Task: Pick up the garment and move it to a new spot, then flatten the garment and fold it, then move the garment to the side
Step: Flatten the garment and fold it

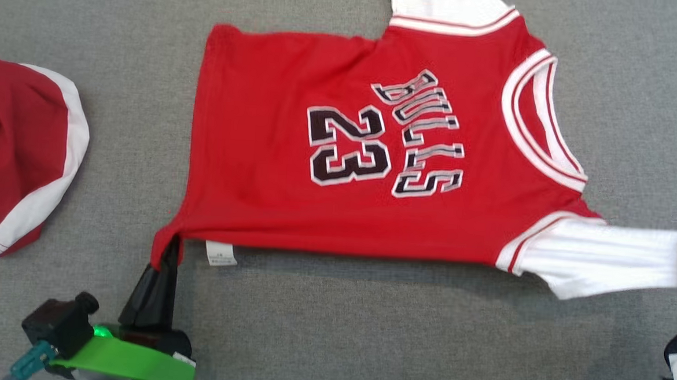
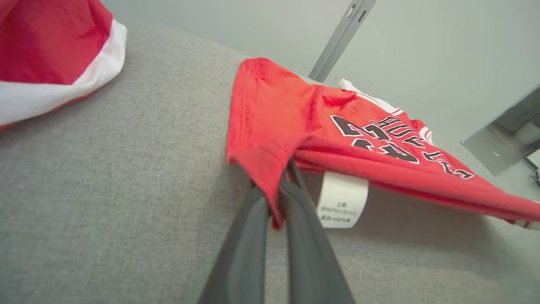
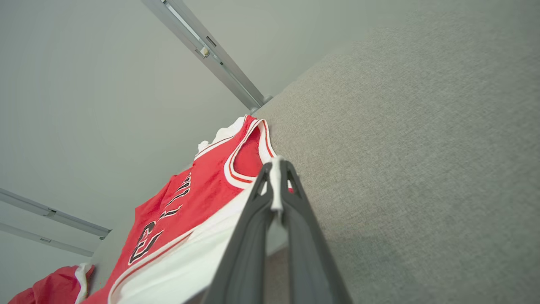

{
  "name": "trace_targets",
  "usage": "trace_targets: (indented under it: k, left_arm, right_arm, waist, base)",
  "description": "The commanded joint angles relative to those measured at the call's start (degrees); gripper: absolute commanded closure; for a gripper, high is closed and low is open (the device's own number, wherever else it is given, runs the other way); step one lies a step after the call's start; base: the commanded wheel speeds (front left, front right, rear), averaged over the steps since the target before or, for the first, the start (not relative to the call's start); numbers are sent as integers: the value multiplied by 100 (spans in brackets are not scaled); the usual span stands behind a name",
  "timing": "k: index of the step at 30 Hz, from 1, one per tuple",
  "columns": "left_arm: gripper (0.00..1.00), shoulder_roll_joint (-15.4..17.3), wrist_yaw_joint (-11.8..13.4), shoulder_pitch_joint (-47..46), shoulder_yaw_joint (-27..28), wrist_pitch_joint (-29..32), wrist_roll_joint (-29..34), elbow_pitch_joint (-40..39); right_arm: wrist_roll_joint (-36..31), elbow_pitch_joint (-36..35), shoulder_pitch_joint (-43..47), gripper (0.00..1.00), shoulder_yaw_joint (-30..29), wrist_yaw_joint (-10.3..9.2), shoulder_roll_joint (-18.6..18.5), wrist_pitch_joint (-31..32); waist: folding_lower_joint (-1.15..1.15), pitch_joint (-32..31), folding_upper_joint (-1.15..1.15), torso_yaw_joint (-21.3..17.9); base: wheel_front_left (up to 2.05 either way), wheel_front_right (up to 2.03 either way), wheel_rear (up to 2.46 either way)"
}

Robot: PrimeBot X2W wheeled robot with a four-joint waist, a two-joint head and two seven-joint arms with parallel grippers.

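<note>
**Red, white and black on grey**

The jersey is red with white-and-red striped trim. It has white sleeves and a black "23" and "BULLS" outlined in white. The tag at its hem is white. Left of the jersey, a cloth is red with a white band. The counter is plain grey.

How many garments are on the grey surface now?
2. The red jersey lies spread at centre. A red-and-white garment lies bunched at the left edge, partly out of frame; others may be hidden.
</note>
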Motion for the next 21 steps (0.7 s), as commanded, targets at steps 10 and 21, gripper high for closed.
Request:
trace_targets:
  k: [10,21]
  left_arm:
    - [100,567,255,-185,-62,774,233,-560]
    - [100,804,289,-1539,-322,1965,417,-247]
  right_arm:
    - [-211,112,-444,100,403,-10,-10,154]
    - [-1000,1332,-2260,100,686,-6,-155,795]
  waist:
    - [1,423,0,-77]
    - [1,809,0,-223]
  base:
    - [0,0,0]
    - [0,0,0]
